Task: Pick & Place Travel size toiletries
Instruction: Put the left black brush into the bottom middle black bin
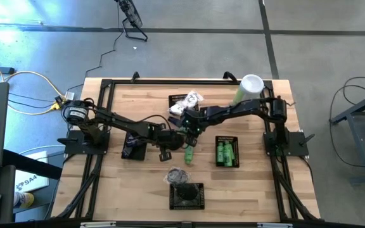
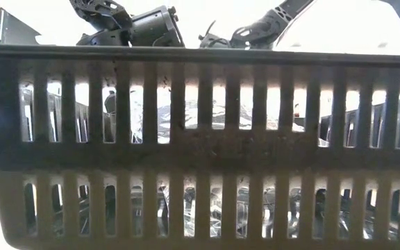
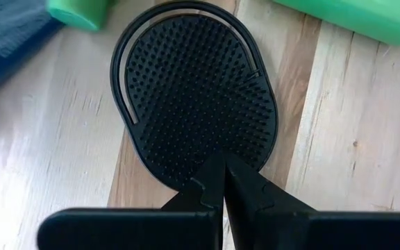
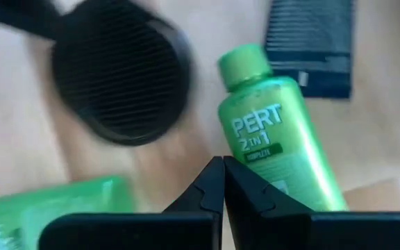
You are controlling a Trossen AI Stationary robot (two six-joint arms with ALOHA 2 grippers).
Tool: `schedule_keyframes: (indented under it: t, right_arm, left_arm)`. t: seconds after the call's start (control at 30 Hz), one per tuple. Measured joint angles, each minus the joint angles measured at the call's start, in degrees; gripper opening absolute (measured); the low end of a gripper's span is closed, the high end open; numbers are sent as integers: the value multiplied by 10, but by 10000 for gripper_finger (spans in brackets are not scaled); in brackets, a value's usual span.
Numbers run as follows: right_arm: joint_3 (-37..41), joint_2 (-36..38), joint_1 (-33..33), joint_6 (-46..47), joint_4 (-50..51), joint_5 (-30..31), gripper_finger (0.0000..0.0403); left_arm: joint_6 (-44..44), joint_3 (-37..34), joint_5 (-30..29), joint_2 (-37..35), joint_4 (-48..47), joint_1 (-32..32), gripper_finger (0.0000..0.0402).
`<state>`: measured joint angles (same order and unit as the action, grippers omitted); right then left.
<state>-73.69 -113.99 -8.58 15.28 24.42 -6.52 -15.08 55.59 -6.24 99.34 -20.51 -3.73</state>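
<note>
From above, the pale wooden desk point(image 1: 138, 183) carried square black mesh baskets, each seemingly kept for one kind of toiletry: one on the right point(image 1: 227, 152) held bright green little bottles in a row, one at the far edge point(image 1: 184, 102) held white crinkly packets, and a near one point(image 1: 187, 196) held dark pieces. A loose green bottle point(image 1: 188, 154) lay on bare wood between the arms, not yet sorted. Both arms reached to the desk's middle, the left claw point(image 1: 165, 154) and the right claw point(image 1: 191, 128) low and near each other. A tall pale-green canister with a white lid point(image 1: 248, 88) stood at the far right, apart from the work.

The table-level camera was almost wholly blocked by a slatted basket wall point(image 2: 200, 153), with arm parts showing above it.

Past the left wrist, the left claw point(image 3: 223, 182) was fully closed and held nothing; its tips hovered over the edge of a black oval bristled scalp brush point(image 3: 196, 90) lying flat on the wood, probably lined up for a pick.

Past the right wrist, the right claw point(image 4: 223, 182) was likewise shut tight and empty, above a green plastic shampoo bottle point(image 4: 276, 132) lying on its side, with a round black ribbed brush point(image 4: 117, 80) and a flat black tube point(image 4: 311, 45) nearby.
</note>
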Motion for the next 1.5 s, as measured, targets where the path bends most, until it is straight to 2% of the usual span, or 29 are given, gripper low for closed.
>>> schedule_keyframes:
  t: [0.13,0.23,0.47,0.7,0.83,1.1,1.2,1.3,1.5]
  right_arm:
    - [0,0,-5,14,4,53,2]
    - [0,5,-13,16,7,62,2]
    - [0,16,-22,32,-4,-54,2]
    - [0,15,-14,27,3,-116,7]
    - [0,15,-15,24,7,-157,36]
    - [0,15,-17,42,10,-154,154]
    - [0,12,-17,54,10,-170,184]
    - [1,11,-17,57,10,-175,195]
    - [1,11,-20,75,9,-157,189]
  left_arm:
    - [0,0,1,0,0,0,0]
    - [-2,0,7,0,0,0,0]
    - [11,0,14,0,15,-2,0]
    - [33,1,21,18,52,-12,0]
    - [36,3,24,36,53,-12,0]
    - [63,1,24,39,74,-12,0]
    - [70,1,24,39,76,-12,0]
    - [73,1,24,39,75,-12,0]
    - [76,1,22,39,77,-12,0]
